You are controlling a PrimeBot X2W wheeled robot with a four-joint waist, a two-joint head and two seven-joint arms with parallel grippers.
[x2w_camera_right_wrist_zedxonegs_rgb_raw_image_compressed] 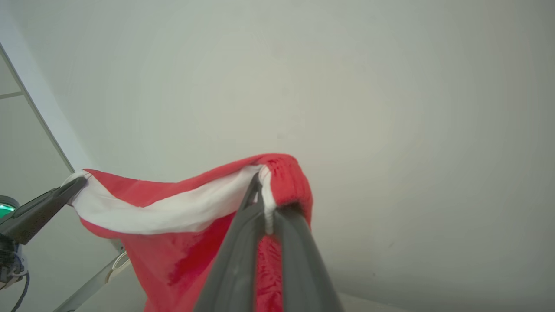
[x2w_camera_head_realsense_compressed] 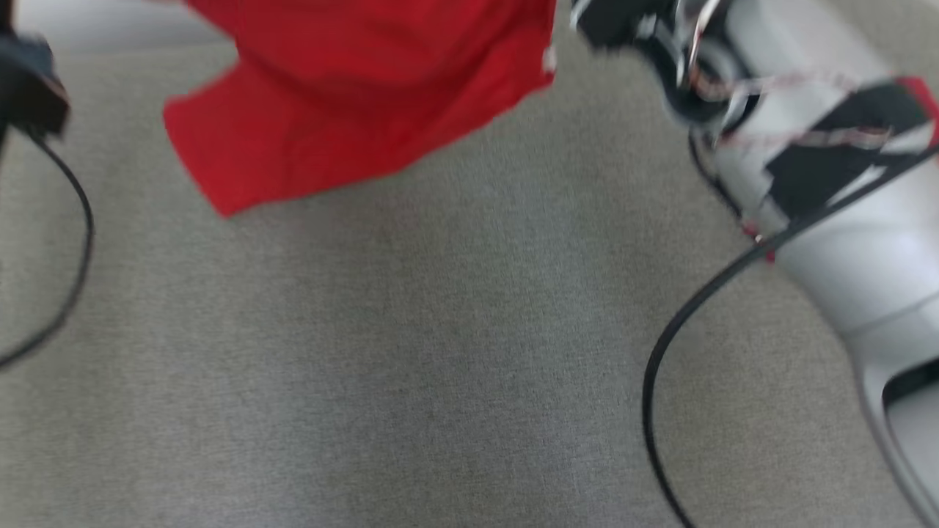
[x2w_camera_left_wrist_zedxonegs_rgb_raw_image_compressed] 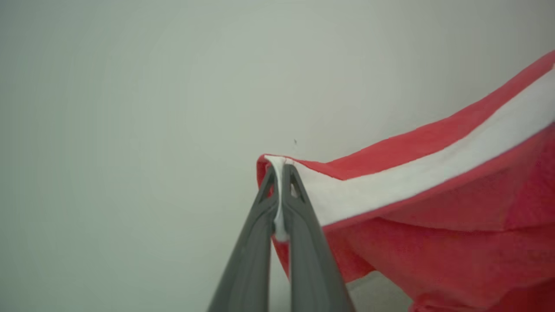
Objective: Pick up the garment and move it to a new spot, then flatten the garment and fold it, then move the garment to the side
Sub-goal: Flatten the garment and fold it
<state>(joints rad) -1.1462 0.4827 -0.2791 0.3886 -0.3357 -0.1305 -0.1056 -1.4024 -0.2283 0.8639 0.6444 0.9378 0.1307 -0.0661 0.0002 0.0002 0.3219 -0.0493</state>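
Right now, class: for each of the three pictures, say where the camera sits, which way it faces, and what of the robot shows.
Head view: on the head, looking down at the grey surface; the red garment hangs at top, the pale right forearm at right.
Left wrist view: on the left wrist, looking along the left fingers, shut on the garment's white band, toward a pale wall.
Right wrist view: along the right fingers, shut on the band's other end; left fingers at left edge.
Shared: both wrist views show that band.
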